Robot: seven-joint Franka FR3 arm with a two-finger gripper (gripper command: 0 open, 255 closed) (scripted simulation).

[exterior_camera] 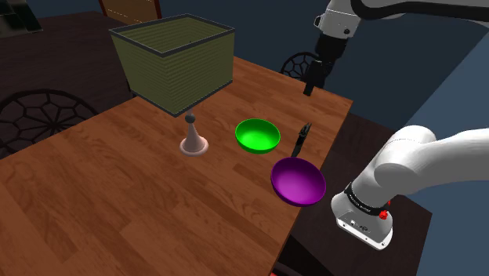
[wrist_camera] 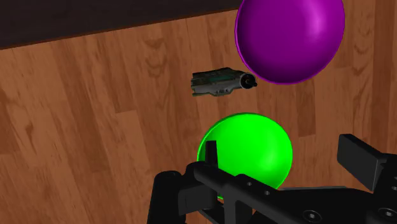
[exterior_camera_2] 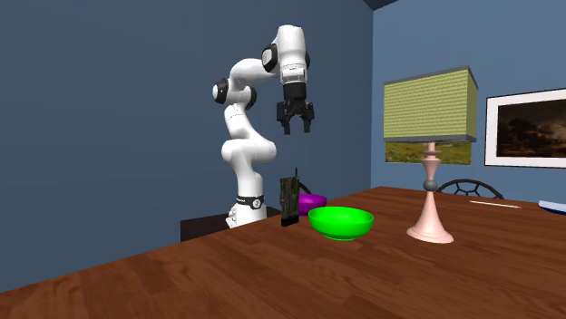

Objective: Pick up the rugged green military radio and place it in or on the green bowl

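**A:** Okay, radio, where is it?

**B:** The radio (exterior_camera: 302, 141) stands upright on the table (exterior_camera: 157, 204), right of centre in the shoulder view. It's between the green bowl (exterior_camera: 258, 135) and the purple bowl (exterior_camera: 298, 182), near both. Can't tell if it touches the purple one.

**A:** Gripper?

**B:** The gripper (exterior_camera_2: 297, 130) hangs high above the radio, upper middle of the second exterior view, fingers apart with nothing between them.

**A:** Handling?

**B:** Looks like a stiff, boxy slab, probably with some heft. It's tall and narrow, so likely to tip if nudged. I'd clamp across the thin sides at mid-body, clear of the stub on top.

**A:** Anything unclear?

**B:** The shoulder view gives it as a dark sliver with no detail, and the knobs are too small to read. In the wrist view the gripper body cuts off the green bowl's near rim. In the second exterior view the radio hides part of the purple bowl.
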